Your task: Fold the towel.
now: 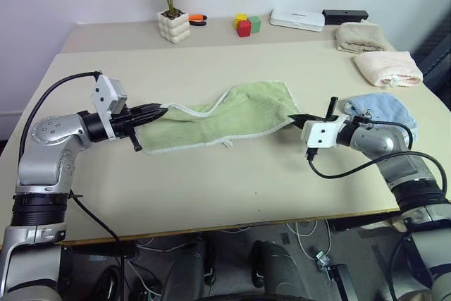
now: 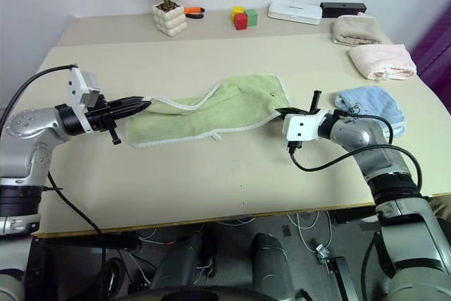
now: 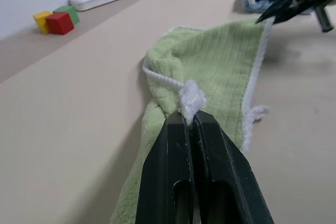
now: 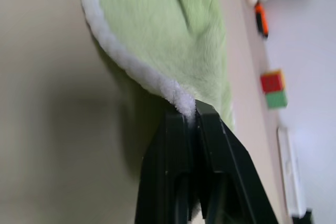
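The light green towel (image 1: 232, 119) with a whitish stitched edge lies stretched across the middle of the table, rumpled along its length. My left gripper (image 1: 161, 111) is shut on the towel's left corner; the left wrist view shows the white hem (image 3: 191, 98) pinched between its black fingers (image 3: 168, 145). My right gripper (image 1: 297, 118) is shut on the towel's right corner, with the white edge (image 4: 181, 99) clamped at its fingertips (image 4: 207, 121). Both held corners sit slightly above the tabletop.
A light blue towel (image 1: 384, 111) lies just behind my right arm. A pink folded towel (image 1: 387, 68) and a beige one (image 1: 361, 36) sit at the far right. A potted plant (image 1: 173, 22), coloured blocks (image 1: 245, 25), and a white box (image 1: 297, 18) line the back edge.
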### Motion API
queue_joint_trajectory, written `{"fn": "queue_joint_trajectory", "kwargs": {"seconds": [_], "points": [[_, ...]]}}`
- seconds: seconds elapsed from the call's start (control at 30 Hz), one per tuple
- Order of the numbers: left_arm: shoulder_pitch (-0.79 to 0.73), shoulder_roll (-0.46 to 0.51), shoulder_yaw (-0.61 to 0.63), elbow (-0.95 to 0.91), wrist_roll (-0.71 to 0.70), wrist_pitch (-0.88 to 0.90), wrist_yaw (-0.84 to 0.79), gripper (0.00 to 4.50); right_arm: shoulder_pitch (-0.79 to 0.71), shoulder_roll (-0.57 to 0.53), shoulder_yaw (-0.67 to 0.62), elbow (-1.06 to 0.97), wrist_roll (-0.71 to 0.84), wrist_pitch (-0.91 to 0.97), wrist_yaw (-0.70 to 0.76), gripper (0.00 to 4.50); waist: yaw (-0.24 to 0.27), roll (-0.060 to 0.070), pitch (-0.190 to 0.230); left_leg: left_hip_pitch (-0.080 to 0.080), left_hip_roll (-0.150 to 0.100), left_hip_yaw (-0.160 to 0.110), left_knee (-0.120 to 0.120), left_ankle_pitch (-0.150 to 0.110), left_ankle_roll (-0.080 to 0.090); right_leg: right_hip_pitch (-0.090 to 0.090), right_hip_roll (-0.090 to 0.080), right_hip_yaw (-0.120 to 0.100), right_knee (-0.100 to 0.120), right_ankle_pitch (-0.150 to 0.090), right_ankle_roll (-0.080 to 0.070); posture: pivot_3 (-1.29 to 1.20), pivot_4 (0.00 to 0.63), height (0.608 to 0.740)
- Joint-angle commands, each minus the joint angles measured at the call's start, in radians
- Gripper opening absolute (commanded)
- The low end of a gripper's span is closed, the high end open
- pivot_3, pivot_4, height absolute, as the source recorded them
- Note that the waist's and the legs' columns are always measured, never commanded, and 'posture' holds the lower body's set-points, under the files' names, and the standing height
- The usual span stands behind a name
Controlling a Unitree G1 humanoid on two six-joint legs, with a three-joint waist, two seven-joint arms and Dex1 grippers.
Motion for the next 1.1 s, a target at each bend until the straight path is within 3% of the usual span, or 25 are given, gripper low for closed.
{"fn": "queue_joint_trajectory", "kwargs": {"seconds": [0.03, 0.33, 0.4, 0.5, 0.53, 0.6, 0.7, 0.83, 0.97, 1.1], "points": [[-0.020, 0.022, 0.024, 0.001, -0.001, -0.023, -0.004, 0.00, 0.074, -0.105, -0.015, -0.141, 0.155, 0.023, 0.192, 0.03, 0.006, 0.000, 0.000, 0.000, 0.000, 0.000, 0.000, 0.000, 0.000, 0.000, 0.000, 0.000, 0.000, 0.000, 0.000, 0.00, 0.150, 0.740], [-0.033, 0.015, 0.014, 0.013, -0.002, -0.030, 0.000, 0.00, 0.238, -0.233, -0.038, -0.470, 0.423, 0.327, 0.486, 0.03, 0.003, 0.000, 0.000, 0.002, 0.001, -0.001, 0.001, -0.002, 0.003, 0.001, 0.000, 0.000, 0.000, -0.001, -0.001, 0.00, 0.150, 0.740], [-0.038, 0.015, 0.012, 0.017, -0.001, -0.030, -0.001, 0.00, 0.271, -0.261, -0.055, -0.552, 0.549, 0.499, 0.552, 0.03, 0.009, -0.001, 0.000, 0.001, 0.001, -0.001, 0.001, -0.002, 0.003, 0.001, -0.001, 0.000, 0.000, -0.002, -0.002, 0.00, 0.150, 0.740], [-0.045, 0.014, 0.009, 0.022, 0.000, -0.033, -0.004, 0.00, 0.290, -0.265, -0.084, -0.627, 0.631, 0.617, 0.579, 0.82, 0.017, -0.001, 0.000, 0.001, 0.001, -0.001, 0.002, -0.004, 0.006, 0.001, -0.002, 0.000, 0.000, -0.002, -0.003, 0.00, 0.150, 0.740], [-0.046, 0.014, 0.007, 0.024, 0.001, -0.033, -0.004, 0.00, 0.293, -0.261, -0.097, -0.644, 0.645, 0.646, 0.576, 1.35, 0.019, -0.001, 0.000, 0.001, 0.001, -0.002, 0.003, -0.005, 0.006, 0.001, -0.002, 0.000, 0.000, -0.002, -0.003, 0.00, 0.150, 0.740], [-0.048, 0.013, 0.005, 0.024, 0.003, -0.034, -0.004, 0.00, 0.279, -0.235, -0.134, -0.654, 0.681, 0.707, 0.541, 2.34, 0.024, -0.001, 0.000, 0.001, 0.001, -0.002, 0.003, -0.006, 0.005, 0.001, -0.002, 0.000, 0.000, -0.002, -0.004, 0.00, 0.150, 0.740], [-0.049, 0.013, -0.001, 0.028, 0.005, -0.036, -0.007, 0.00, 0.227, -0.205, -0.218, -0.691, 0.885, 0.919, 0.519, 3.84, 0.025, -0.001, 0.000, 0.001, 0.000, -0.002, 0.004, -0.007, 0.005, -0.002, -0.004, 0.000, 0.000, -0.002, -0.004, 0.00, 0.150, 0.740], [-0.054, 0.012, -0.008, 0.035, 0.009, -0.045, -0.006, 0.00, 0.069, -0.081, -0.307, -0.624, 0.988, 1.022, 0.383, 3.84, 0.024, -0.001, 0.001, 0.000, 0.000, -0.002, 0.004, -0.007, 0.005, -0.003, -0.006, 0.000, 0.000, -0.001, -0.005, 0.00, 0.150, 0.740], [-0.056, 0.007, -0.011, 0.034, 0.009, -0.046, -0.005, 0.00, -0.039, 0.025, -0.273, -0.510, 0.841, 1.015, 0.218, 3.84, 0.025, -0.001, 0.000, -0.001, 0.000, -0.002, 0.004, -0.007, 0.005, -0.004, -0.005, -0.001, 0.000, -0.001, -0.005, 0.00, 0.150, 0.740], [-0.051, 0.000, -0.015, 0.026, 0.011, -0.046, 0.000, 0.00, -0.158, 0.165, -0.253, -0.251, 0.669, 1.102, -0.105, 3.84, 0.022, -0.001, 0.000, -0.002, -0.001, 0.000, 0.004, -0.004, 0.001, -0.004, -0.004, 0.000, 0.000, -0.001, -0.005, 0.00, 0.150, 0.740]]}}
